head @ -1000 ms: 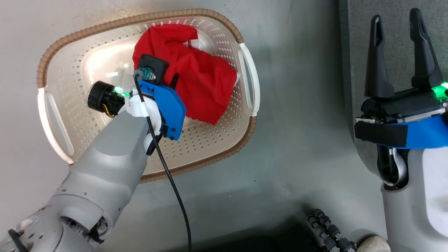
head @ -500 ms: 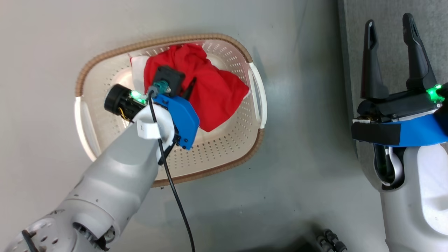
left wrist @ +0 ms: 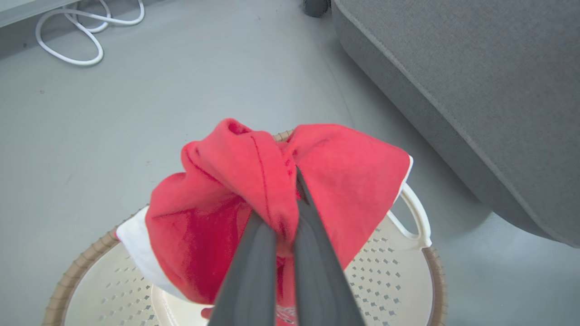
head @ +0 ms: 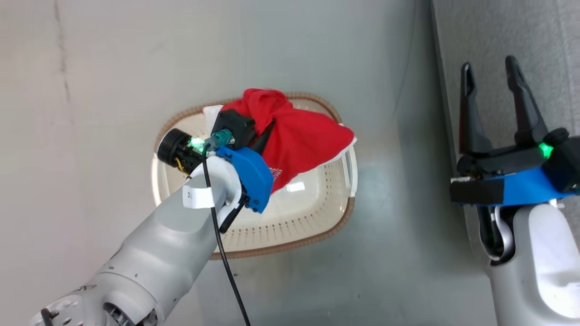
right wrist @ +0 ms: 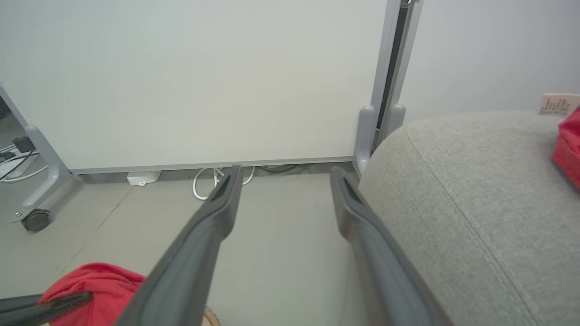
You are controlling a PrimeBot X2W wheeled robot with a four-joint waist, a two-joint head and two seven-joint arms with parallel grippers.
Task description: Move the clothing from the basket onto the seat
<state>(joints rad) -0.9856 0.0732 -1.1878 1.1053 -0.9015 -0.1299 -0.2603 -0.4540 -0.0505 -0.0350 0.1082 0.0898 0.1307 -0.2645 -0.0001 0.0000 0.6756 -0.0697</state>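
Clothing pinched above basket, left arm raised

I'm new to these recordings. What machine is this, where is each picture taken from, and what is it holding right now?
This is a wheeled robot with two arms, each ending in a two-fingered claw. One picture looks down from a camera on its head; the other two come from cameras on each wrist, looking along that claw's fingers.

In the head view, the left claw is shut on a bundle of red clothing with white edging, held above a cream perforated basket that stands on a grey floor. The left wrist view shows the same grip up close: the two dark fingers pinch a fold of the fabric.

The right claw is open and holds nothing. It hangs by the grey seat, where another bit of red fabric lies at the picture's edge.
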